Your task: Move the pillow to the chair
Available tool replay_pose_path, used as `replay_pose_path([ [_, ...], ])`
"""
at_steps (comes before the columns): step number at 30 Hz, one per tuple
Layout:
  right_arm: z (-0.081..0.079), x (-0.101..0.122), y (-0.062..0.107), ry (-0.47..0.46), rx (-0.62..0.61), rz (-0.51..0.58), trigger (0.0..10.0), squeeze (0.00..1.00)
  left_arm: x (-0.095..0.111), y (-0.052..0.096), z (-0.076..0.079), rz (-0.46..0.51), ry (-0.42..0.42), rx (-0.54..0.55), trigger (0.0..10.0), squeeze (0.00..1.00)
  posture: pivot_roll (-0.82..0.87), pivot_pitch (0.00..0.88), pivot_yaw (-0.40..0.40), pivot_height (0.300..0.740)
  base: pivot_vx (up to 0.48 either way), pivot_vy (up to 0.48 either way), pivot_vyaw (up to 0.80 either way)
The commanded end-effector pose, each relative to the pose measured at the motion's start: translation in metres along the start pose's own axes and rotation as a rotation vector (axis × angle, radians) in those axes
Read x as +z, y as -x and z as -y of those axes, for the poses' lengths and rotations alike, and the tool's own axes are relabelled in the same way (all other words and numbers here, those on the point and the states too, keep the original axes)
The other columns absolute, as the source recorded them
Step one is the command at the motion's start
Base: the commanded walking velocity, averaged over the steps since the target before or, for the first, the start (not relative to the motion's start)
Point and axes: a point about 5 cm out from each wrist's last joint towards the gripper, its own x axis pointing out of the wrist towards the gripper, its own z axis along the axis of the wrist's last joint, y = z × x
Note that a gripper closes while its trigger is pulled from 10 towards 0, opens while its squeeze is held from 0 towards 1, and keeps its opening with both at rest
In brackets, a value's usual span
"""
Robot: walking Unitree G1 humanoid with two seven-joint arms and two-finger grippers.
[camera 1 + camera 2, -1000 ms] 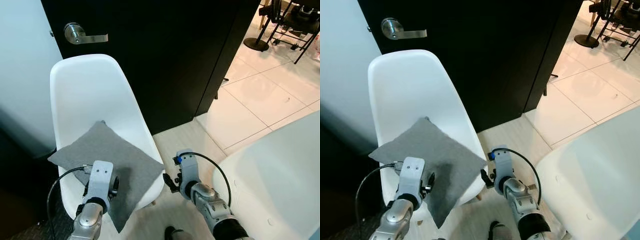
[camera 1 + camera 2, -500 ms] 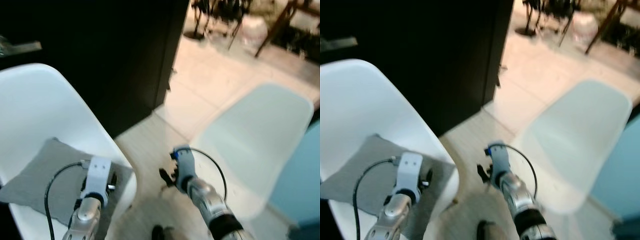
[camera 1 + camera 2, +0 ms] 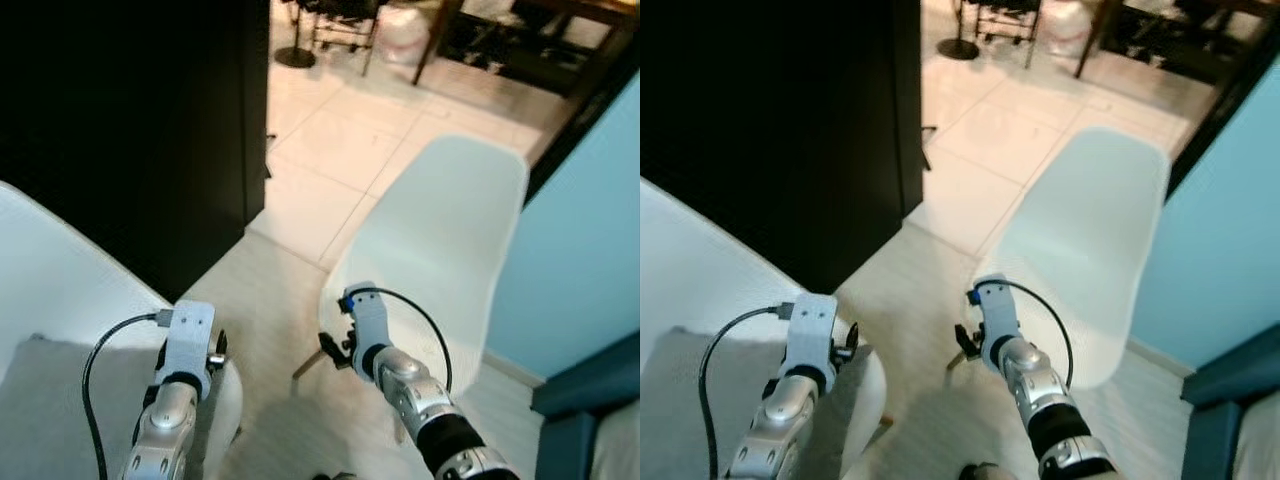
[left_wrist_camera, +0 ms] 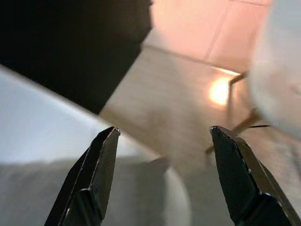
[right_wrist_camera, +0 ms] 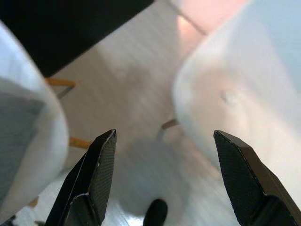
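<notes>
The grey pillow (image 3: 50,400) lies on the seat of a white shell chair (image 3: 60,280) at my lower left, cut off by the picture's edge. My left gripper (image 4: 163,131) hovers open over the seat's front edge, with the pillow (image 4: 47,193) just below its fingers and nothing between them. My right gripper (image 5: 164,134) hangs open over the pale wood floor between the two chairs; the pillow (image 5: 16,136) shows at one side of its view. Both silver arms, the left (image 3: 180,350) and the right (image 3: 375,350), are held low in front of me.
A second white shell chair (image 3: 440,240) stands just right of centre with its side to a light blue wall (image 3: 590,220). A black door panel (image 3: 130,120) rises behind the first chair. Tiled floor (image 3: 330,140) leads to dark furniture legs at the back.
The camera has swung to the right: the chair with the pillow has slid to the left edge and the second chair has come to the centre. Both grippers stay open and empty.
</notes>
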Motion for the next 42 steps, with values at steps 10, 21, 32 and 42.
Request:
replay_pose_path([
  [10,0.0042,-0.0077,-0.0008,-0.041,-0.037,-0.02,10.0,0.0,-0.0025,-0.0059,0.0038,-0.018,-0.008,-0.053,10.0,0.0,0.11,0.023,-0.029,0.723,0.0,0.0,-0.8],
  [21,0.0062,-0.0089,-0.0014,-0.037,-0.038,-0.027,10.0,0.0,-0.0028,-0.0083,0.0063,-0.017,-0.001,-0.06,10.0,0.0,0.11,0.013,-0.034,0.723,0.0,0.0,-0.8],
  [32,0.0082,-0.0102,-0.0011,-0.02,-0.03,-0.043,10.0,0.0,-0.0065,-0.0068,0.01,-0.028,0.019,-0.055,10.0,0.0,0.1,0.028,-0.052,0.723,0.0,0.0,-0.8],
  [42,0.0089,-0.0127,-0.0008,-0.012,-0.025,-0.054,10.0,0.0,-0.0076,-0.0058,0.0112,-0.033,0.025,-0.054,10.0,0.0,0.1,0.038,-0.06,0.723,0.0,0.0,-0.8],
])
